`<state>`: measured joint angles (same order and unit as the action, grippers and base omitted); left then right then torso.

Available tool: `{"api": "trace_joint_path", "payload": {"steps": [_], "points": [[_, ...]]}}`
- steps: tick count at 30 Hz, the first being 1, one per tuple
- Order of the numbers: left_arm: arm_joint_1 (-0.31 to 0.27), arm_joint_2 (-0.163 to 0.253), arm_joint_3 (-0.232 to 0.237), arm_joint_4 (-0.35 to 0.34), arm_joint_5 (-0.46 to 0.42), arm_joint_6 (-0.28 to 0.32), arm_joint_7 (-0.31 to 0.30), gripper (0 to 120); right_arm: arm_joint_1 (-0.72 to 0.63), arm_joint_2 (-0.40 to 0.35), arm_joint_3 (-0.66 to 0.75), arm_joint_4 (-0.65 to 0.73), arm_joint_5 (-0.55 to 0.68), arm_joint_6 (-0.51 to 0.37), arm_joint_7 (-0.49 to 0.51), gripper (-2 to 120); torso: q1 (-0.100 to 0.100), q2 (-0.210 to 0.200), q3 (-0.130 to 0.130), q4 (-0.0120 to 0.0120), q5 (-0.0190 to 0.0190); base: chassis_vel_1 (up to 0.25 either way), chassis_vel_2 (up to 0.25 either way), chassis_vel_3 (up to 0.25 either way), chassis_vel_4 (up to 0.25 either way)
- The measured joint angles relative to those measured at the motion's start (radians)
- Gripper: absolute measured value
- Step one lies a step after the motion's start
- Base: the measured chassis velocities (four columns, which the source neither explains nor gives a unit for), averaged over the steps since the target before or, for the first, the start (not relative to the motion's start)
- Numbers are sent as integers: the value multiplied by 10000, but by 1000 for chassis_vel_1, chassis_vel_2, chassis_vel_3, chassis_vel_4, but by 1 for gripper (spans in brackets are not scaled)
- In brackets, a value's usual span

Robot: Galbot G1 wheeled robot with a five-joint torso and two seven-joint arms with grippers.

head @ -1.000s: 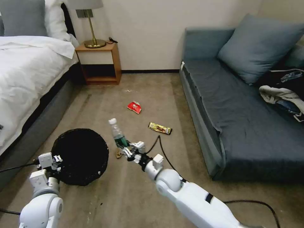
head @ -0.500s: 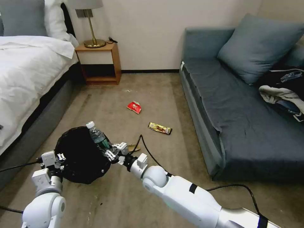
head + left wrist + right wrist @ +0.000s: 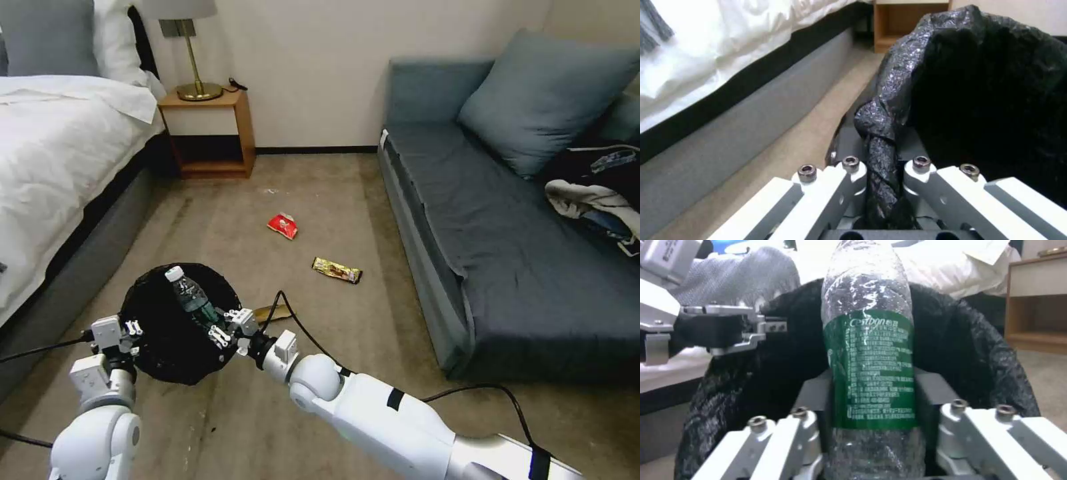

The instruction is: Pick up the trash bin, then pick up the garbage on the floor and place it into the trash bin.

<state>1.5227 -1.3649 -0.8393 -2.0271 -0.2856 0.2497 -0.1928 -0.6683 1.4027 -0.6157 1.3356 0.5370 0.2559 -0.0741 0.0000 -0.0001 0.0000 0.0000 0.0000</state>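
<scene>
Over the trash bin (image 3: 175, 333), pinched at its rim by the left gripper (image 3: 130, 331), the right gripper (image 3: 223, 327) is releasing the bottle (image 3: 189, 297); the red packet (image 3: 283, 226), gold wrapper (image 3: 337, 270) and brown paper (image 3: 272, 311) remain on the floor.

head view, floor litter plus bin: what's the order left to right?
trash bin → clear plastic bottle, being released by the right gripper over the bin → brown paper piece → red snack packet → gold bar wrapper.
</scene>
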Motion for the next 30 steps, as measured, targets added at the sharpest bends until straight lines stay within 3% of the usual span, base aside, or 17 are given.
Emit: {"api": "trace_joint_path", "payload": {"steps": [16,23,26,30], "points": [[66,-32,5,-218,-255,-1,86,5,-78,-143,246,546,165,-361,-302,99,0,0,0,0,0,0,0,0,0],[29,35,-81,-138,-258,-19,86,5,-95,-231,758,777,210,-313,-188,100,0,0,0,2,1,0,0,0,0],[-64,119,-135,31,-247,-58,81,5,-185,-526,871,893,421,261,306,100,1,0,0,2,2,0,0,0,0],[-334,413,-306,655,-134,-275,73,5,-907,-1652,1344,1538,180,513,634,100,1,0,0,0,1,0,0,0,0]]}}
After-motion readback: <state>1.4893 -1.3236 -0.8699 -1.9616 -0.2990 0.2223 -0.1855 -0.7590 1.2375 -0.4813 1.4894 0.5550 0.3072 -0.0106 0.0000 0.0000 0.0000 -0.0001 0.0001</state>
